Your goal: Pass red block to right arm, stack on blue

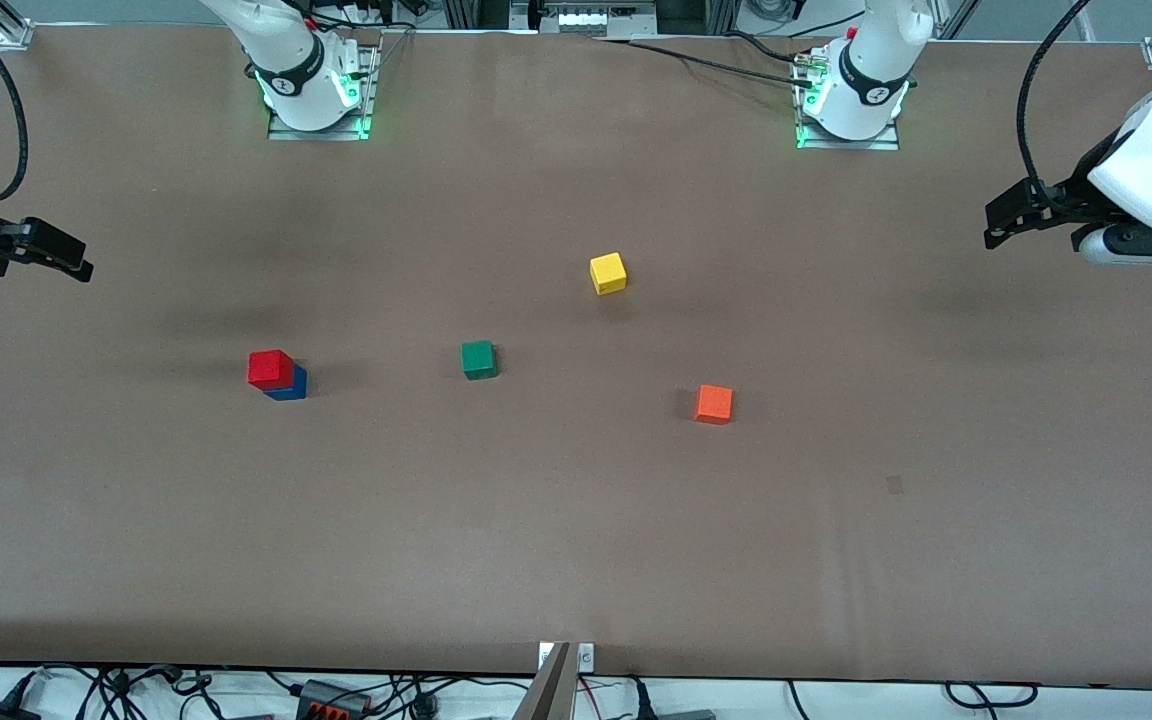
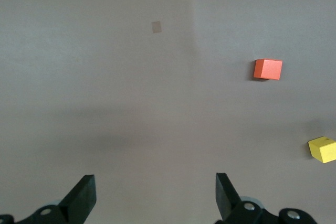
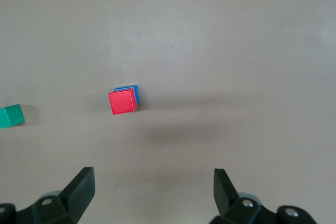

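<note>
Here: five small matte cubes on a smooth brown tabletop (image 1: 576, 540), red block (image 1: 270, 368) stacked on the blue (image 1: 292, 386).

Red block: bright, sharp-edged cube sitting on the deep blue cube, slightly offset so a strip of blue shows, toward the right arm's end of the tabletop. Green cube (image 1: 478, 359): plain, flat-faced, beside the stack toward the middle. Yellow cube (image 1: 608, 273): farther from the front camera than the green one. Orange cube (image 1: 714, 403): toward the left arm's end, nearer the front camera than the yellow one. Right end effector (image 3: 152, 192): black straight fingers spread wide, holding nothing, up over the edge of its end of the tabletop, well apart from the stack. Left end effector (image 2: 155, 198): black angular fingers likewise spread wide and empty, over its own end of the tabletop, the arm waiting.
</note>
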`<state>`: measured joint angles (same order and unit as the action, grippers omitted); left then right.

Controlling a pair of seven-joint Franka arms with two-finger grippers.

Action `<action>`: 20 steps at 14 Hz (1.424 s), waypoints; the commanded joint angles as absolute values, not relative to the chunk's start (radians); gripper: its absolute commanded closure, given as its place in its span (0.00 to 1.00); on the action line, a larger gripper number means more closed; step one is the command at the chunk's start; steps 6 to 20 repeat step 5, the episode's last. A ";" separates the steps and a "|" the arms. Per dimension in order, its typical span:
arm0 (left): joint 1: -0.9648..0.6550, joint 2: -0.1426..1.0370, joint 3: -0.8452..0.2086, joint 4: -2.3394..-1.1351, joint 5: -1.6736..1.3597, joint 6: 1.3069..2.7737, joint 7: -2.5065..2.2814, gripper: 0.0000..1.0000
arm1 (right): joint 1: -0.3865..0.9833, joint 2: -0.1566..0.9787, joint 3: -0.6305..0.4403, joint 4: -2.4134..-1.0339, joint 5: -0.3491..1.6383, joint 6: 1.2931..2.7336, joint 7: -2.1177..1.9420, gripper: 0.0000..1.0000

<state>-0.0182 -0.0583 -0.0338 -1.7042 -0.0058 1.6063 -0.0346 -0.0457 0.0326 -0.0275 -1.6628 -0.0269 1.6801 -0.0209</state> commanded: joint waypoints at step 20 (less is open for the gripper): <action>-0.017 -0.072 -0.034 -1.703 -0.014 1.592 -0.040 0.00 | -0.040 0.009 -0.035 -1.687 -0.026 1.690 -0.040 0.00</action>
